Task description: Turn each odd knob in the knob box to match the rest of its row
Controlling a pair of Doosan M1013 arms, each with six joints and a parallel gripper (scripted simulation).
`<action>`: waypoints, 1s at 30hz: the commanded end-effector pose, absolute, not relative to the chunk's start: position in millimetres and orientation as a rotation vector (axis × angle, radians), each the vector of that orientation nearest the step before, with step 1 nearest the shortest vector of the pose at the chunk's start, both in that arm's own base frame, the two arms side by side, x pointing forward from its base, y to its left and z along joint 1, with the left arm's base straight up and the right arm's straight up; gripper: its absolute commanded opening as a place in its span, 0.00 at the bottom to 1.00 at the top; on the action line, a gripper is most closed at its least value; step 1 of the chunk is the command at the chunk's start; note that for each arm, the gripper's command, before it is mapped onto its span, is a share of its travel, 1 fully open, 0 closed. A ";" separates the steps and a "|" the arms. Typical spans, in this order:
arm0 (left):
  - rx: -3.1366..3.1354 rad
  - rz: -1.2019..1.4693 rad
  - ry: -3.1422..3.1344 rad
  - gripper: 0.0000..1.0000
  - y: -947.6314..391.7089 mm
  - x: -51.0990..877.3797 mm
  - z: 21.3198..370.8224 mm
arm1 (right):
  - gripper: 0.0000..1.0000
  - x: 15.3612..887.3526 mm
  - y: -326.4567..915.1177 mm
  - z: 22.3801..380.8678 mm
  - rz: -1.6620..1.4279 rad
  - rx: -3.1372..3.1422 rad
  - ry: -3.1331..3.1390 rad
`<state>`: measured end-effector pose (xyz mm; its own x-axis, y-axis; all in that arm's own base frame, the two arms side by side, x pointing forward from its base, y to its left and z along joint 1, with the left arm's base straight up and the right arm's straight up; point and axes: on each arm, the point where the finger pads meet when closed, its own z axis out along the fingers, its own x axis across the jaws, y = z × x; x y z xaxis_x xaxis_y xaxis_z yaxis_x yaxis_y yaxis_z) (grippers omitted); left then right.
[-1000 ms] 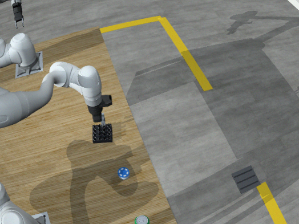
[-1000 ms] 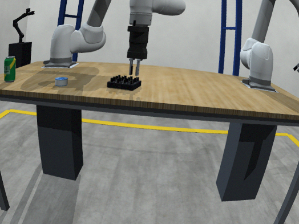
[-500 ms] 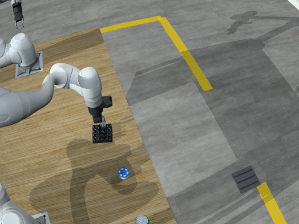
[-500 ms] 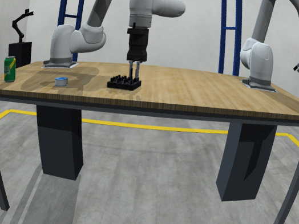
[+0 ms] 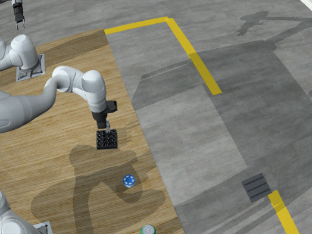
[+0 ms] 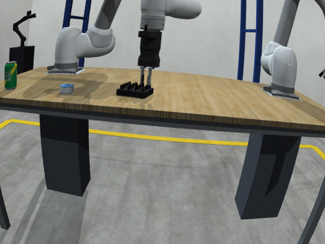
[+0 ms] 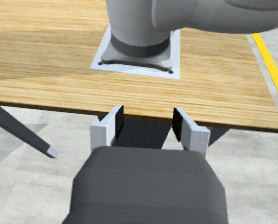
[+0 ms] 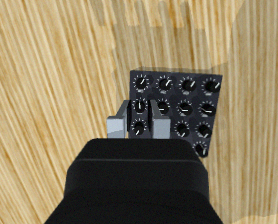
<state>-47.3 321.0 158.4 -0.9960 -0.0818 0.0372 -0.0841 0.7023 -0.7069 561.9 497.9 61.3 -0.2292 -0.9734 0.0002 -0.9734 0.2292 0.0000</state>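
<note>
The black knob box (image 5: 107,147) (image 6: 131,94) (image 8: 174,95) lies flat on the table, its knobs upward. In the right wrist view the top row's pointers slant up and right. In the second row the leftmost knob (image 8: 140,106) points up, while the other three point roughly sideways. My right gripper (image 5: 108,131) (image 6: 146,85) (image 8: 139,109) is partly open, fingers low at the box on either side of that leftmost knob; contact cannot be told. Its body hides part of the lower rows. My left gripper (image 5: 20,27) (image 7: 148,116) is wide open and empty, far from the box.
A blue-and-white round container (image 5: 128,180) (image 6: 66,89) stands on the table (image 5: 59,139) (image 6: 198,98) beside the box. A green can (image 5: 148,230) (image 6: 10,76) stands farther off on that side. The table's edge runs close by the box.
</note>
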 end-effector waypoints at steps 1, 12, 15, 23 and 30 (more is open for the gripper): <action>0.141 1.201 -2.896 1.00 321.3 -47.4 158.8 | 0.46 562.1 498.3 62.2 0.000 1.951 -2.464; 0.141 1.201 -2.896 1.00 321.3 -47.4 158.8 | 0.46 562.1 498.3 59.5 0.000 1.951 -2.464; 0.141 1.201 -2.896 1.00 321.3 -47.4 158.8 | 0.46 562.1 498.3 54.7 0.000 1.951 -2.464; 0.141 1.201 -2.896 1.00 321.3 -47.4 158.8 | 0.46 562.1 498.3 48.2 0.000 1.951 -2.464; 0.141 1.201 -2.896 1.00 321.3 -47.4 158.8 | 0.46 562.1 498.3 48.2 0.000 1.951 -2.464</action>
<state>-47.3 321.0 158.4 -0.9960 -0.0818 0.0372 -0.0841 0.7023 -0.7069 561.9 497.9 47.3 -0.2292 -0.9734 0.0002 -0.9734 0.2292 -0.0001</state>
